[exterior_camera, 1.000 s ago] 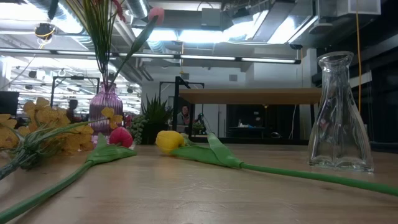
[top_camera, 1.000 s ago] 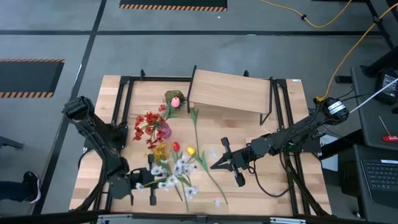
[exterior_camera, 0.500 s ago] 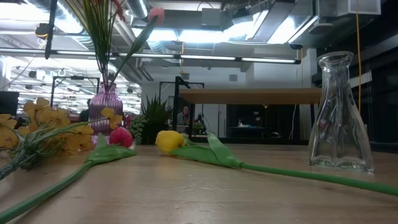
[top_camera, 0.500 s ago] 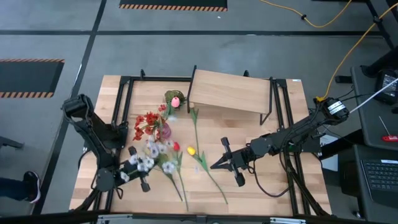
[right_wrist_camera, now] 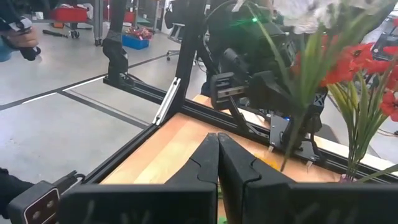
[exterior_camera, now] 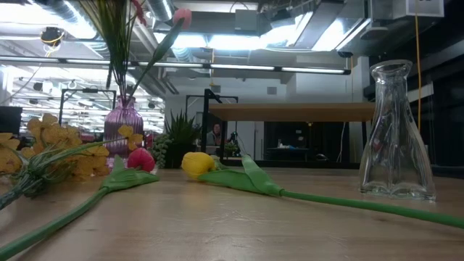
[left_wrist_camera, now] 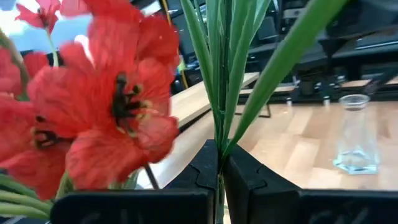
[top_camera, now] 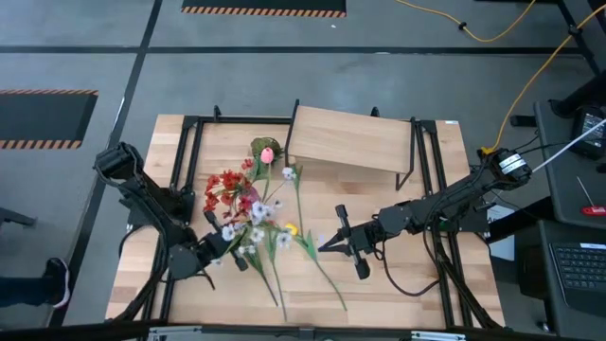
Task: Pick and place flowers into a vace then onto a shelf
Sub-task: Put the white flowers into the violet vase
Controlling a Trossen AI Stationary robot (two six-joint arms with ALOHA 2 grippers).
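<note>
In the low view the purple vase's (exterior_camera: 122, 127) stems run off the top edge, so only a pink bud (exterior_camera: 181, 14) and bits of red show of the blooms it holds. The yellow blooms (exterior_camera: 51, 148) are cut by the left edge, and the long green stem (exterior_camera: 362, 204) leaves the picture at the right. Neither arm shows in that view.

In the left wrist view a blurred red bloom (left_wrist_camera: 102, 118) fills the left side and hides part of the worktop (left_wrist_camera: 298, 149); the green stems (left_wrist_camera: 221, 74) run out of the top, their heads unseen.

From above, the left pincer (top_camera: 230, 254) sits under white blossoms (top_camera: 256, 232).
</note>
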